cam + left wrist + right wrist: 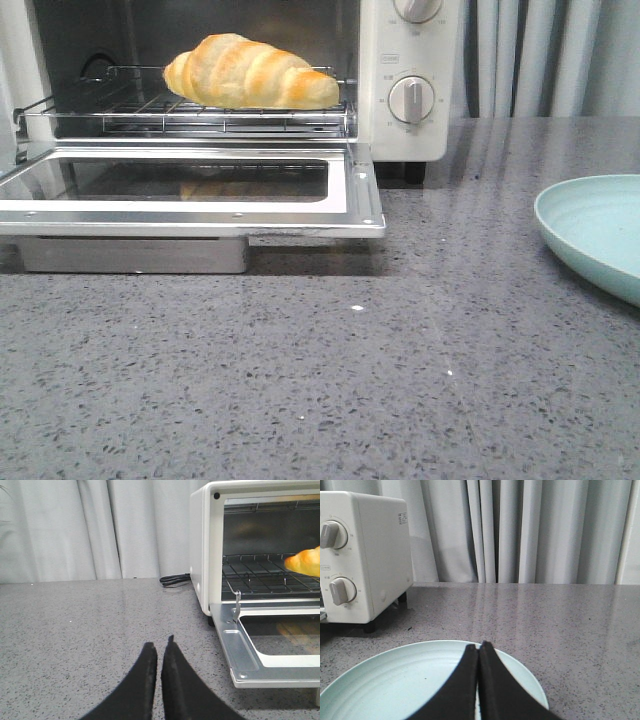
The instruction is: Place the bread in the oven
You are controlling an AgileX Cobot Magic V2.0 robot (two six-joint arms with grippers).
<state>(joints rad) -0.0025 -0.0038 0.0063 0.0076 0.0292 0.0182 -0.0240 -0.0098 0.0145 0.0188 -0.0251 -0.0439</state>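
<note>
Nearest the front camera, a speckled grey countertop (330, 390) stretches toward the appliance, with a pale green plate (595, 235) at its right edge. In the right wrist view, the right gripper (479, 647) hangs over that plate with its black fingers pressed tip to tip, holding nothing. In the left wrist view, the left gripper (159, 645) sits low over bare countertop beside the oven's left side, its fingers drawn nearly together with only a thin slit between them, also holding nothing. Beyond, the oven door (190, 190) lies dropped flat, its glass pane facing up. Behind it, the golden bread (250, 73) rests on the wire rack (190, 112) inside the white oven (400, 130), its browned ridges facing the camera and lying toward the rack's right half. Two round knobs (411, 100) stand on the control panel at right. A black cord (175, 579) lies coiled by the oven's rear, and grey curtains (530, 530) close off the background.
</note>
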